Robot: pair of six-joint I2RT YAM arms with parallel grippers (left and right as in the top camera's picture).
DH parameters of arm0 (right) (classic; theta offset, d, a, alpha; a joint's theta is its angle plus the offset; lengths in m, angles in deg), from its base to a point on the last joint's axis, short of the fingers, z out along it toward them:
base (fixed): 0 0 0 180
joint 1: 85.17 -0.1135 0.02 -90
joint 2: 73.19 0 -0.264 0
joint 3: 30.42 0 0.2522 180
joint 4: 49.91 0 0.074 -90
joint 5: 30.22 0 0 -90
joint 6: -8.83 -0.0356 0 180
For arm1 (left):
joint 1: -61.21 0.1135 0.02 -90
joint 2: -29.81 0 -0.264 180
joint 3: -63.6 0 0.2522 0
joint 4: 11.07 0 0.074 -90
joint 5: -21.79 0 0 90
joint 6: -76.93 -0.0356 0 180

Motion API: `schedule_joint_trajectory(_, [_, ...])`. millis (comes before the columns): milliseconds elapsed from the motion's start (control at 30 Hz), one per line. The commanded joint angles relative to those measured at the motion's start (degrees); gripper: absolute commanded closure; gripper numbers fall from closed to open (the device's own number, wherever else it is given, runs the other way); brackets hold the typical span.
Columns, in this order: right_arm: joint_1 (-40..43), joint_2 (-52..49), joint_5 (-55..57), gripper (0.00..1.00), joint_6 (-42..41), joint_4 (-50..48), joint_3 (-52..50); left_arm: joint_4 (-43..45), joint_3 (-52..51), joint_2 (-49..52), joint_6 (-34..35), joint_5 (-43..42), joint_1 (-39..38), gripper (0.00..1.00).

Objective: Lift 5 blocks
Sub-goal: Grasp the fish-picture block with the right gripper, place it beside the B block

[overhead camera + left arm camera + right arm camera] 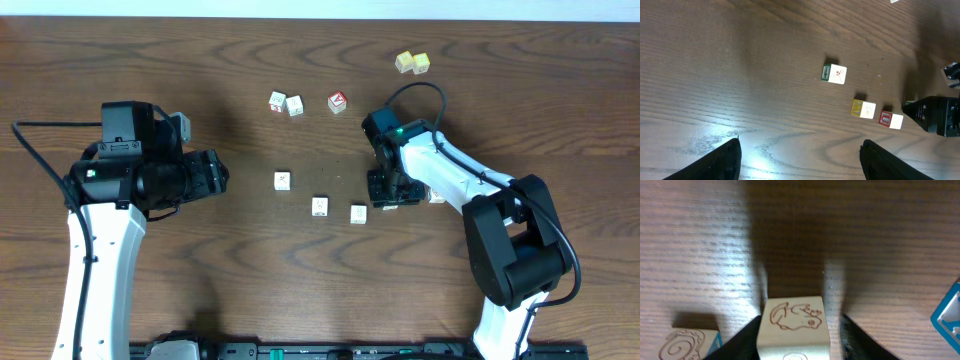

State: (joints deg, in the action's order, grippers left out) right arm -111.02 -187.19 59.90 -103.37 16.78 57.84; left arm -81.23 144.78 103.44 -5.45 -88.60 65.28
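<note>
A whitish block (794, 325) with a drawn animal on top sits on the table between the fingers of my right gripper (800, 319). The left finger is against its side and the right finger stands a sliver off it. From overhead the right gripper (388, 192) covers most of that block. Three more blocks (283, 180) (320, 206) (359, 213) lie in a row to its left. Another block (437, 195) peeks out beside the right arm. A block with a blue side (687, 344) lies close by. My left gripper (215, 172) (800, 144) hovers open and empty, well left of the row.
Two whitish cubes (277, 101) (295, 105) and a red-faced cube (338, 101) lie toward the back. Two pale yellow cubes (412, 63) sit at the back right. A blue-edged cube (949, 315) shows at the right wrist view's edge. The right arm (935, 115) reaches into the left wrist view.
</note>
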Motion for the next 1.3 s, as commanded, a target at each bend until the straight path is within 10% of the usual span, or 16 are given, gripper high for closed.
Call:
schedule_joint_trajectory(0, [-0.20,-0.26,1.14,0.64,2.58,-0.57,-0.15,-0.11,1.18,0.13,-0.52,0.57,0.26,0.24])
schedule_joint_trajectory(1267, [9.31,-0.26,-0.37,0.67,2.29,1.07,-0.15,-0.11,1.18,0.13,-0.50,0.57,0.26,0.24])
